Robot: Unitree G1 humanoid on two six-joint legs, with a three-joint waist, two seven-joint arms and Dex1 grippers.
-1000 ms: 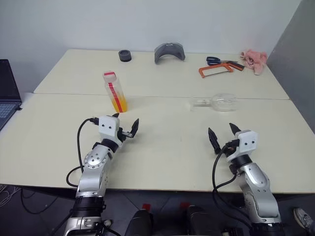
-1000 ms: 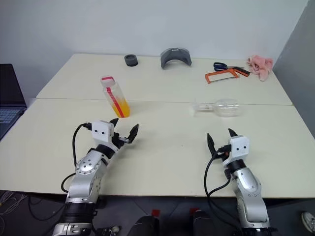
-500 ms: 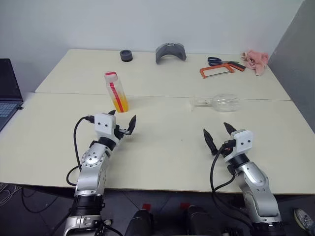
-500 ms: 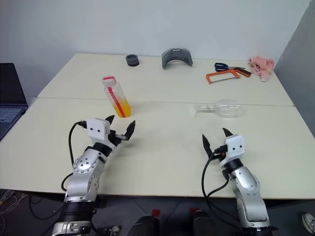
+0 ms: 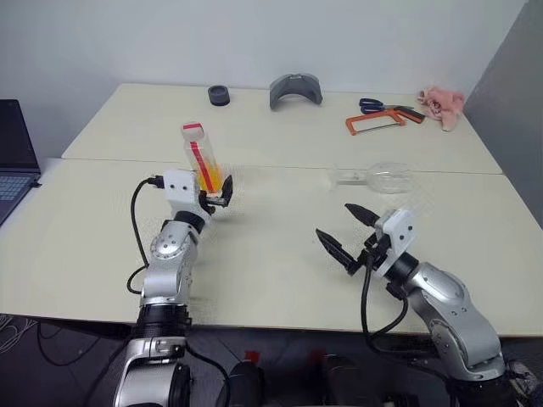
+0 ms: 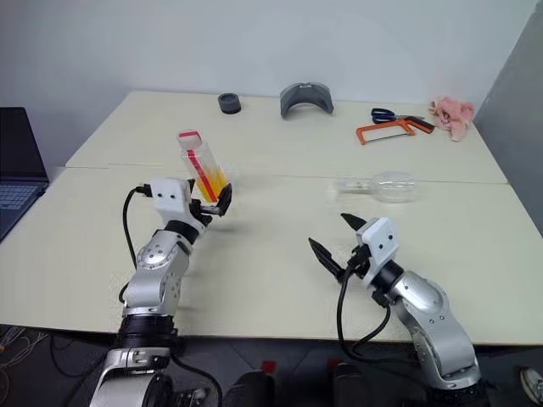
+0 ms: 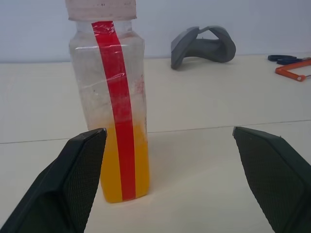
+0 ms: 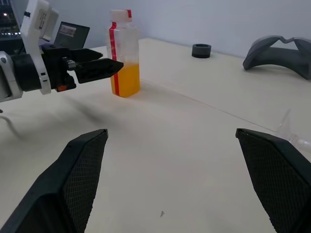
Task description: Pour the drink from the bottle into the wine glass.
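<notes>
While both jaws gape empty, left gripper [image 5: 214,192] nears bottle [image 5: 201,158].

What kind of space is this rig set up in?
Probably a lab or workshop test room, not a home: plain pale tables pushed together against a bare wall, a hacksaw and scissors at the back, a laptop at the left edge.
</notes>
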